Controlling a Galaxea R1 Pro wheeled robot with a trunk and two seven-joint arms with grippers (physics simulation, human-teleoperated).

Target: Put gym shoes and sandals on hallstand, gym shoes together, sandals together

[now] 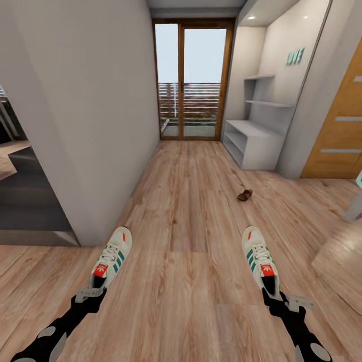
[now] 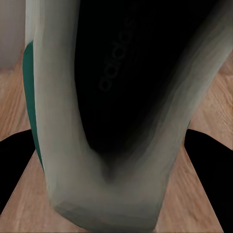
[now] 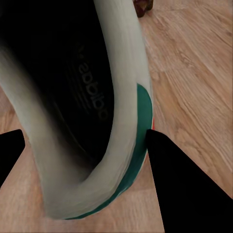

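Carrying one cream-white, green-striped lace-up sneaker in each tool, left tool (image 1: 90, 293) gripping the left sneaker (image 1: 111, 257), right tool (image 1: 281, 301) the right sneaker (image 1: 259, 259), I'd keep both heels pinched level. Beyond, a dark-brown sandal (image 1: 245, 195) lies on the wood-plank floor (image 1: 191, 201); the light-grey shelved hallstand (image 1: 254, 141) waits by the glazed door (image 1: 193, 80).

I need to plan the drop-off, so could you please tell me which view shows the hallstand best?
The head view: the hallstand stands whole against the right wall, both bench levels and wall shelves visible. The wrist views give nothing of it, just shoe heels and floor.
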